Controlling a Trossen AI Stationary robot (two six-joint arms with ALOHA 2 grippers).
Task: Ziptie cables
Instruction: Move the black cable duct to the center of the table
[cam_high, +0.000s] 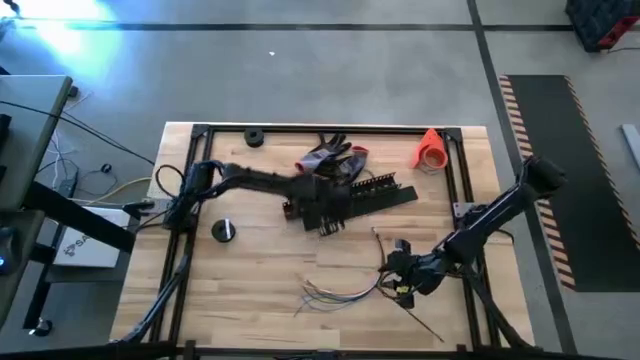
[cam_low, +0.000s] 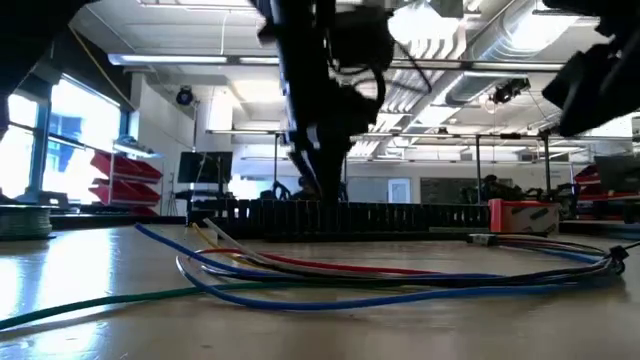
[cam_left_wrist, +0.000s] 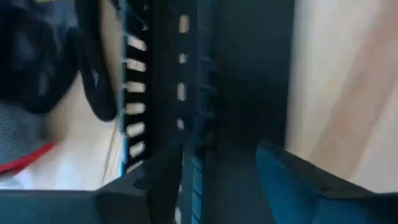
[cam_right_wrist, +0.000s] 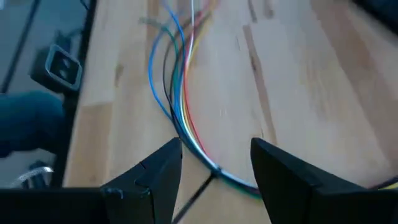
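The cables (cam_high: 335, 292) lie loose on the wooden table (cam_high: 260, 290) in the lower middle of the high view, fanned at their left ends and gathered toward the right gripper (cam_high: 400, 283), which hovers just over their right end. In the right wrist view that gripper's jaws stand released, spread on either side of the coloured bundle (cam_right_wrist: 183, 118) and closed on nothing. The left gripper (cam_high: 318, 212) sits at the centre of the high view over the black slotted strips (cam_high: 365, 197), beside the work gloves (cam_high: 335, 158); its jaws are also spread, straddling a strip (cam_left_wrist: 186, 93) without clearly pinching it. The likely trouble is that the wires are splayed beyond the black zip tie looped round them, so a closing pinch may catch only some strands and let the rest slide out. The high view renders the wires as pale threads, whereas the low view shows distinct blue, red and green strands (cam_low: 400, 275) lying flat on the wood, and only the right wrist view shows the bundle sitting between the fingers.
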